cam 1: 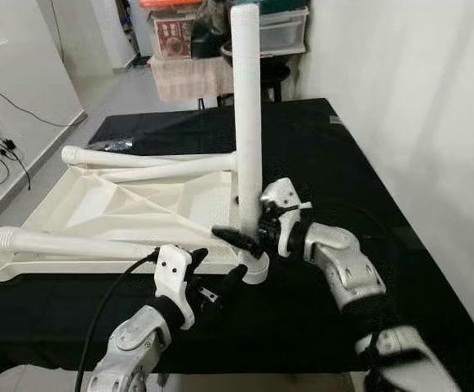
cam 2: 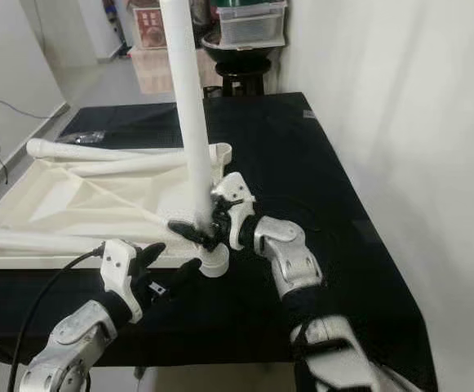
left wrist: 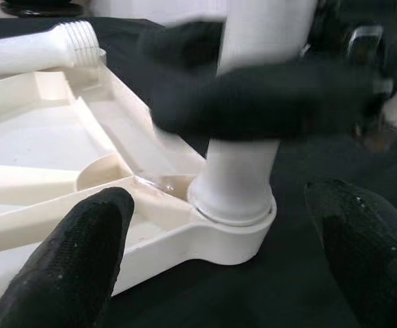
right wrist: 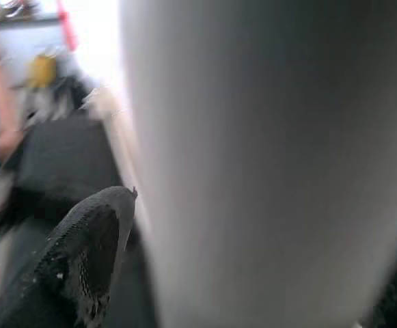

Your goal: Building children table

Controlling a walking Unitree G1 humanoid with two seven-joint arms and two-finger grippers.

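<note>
The white table top (cam 1: 114,204) lies upside down on the black table (cam 1: 318,147). One white leg (cam 1: 246,106) stands upright in the near right corner socket (cam 1: 255,268). My right gripper (cam 1: 249,233) is open around that leg just above the socket; the right wrist view has the leg (right wrist: 266,164) close between the fingers (right wrist: 82,260). My left gripper (cam 1: 216,273) hovers open just in front of the same corner, its fingers (left wrist: 68,266) spread on either side of the socket (left wrist: 232,219) without touching it. Other loose legs (cam 1: 65,242) (cam 1: 151,167) lie across the top.
A white wall runs close along the table's right side. Behind the table stand a dark stool (cam 1: 273,73) and stacked storage boxes (cam 1: 281,28). Black cables (cam 1: 0,147) trail on the floor at the left. A small plastic bag (cam 1: 110,145) lies at the table's far left.
</note>
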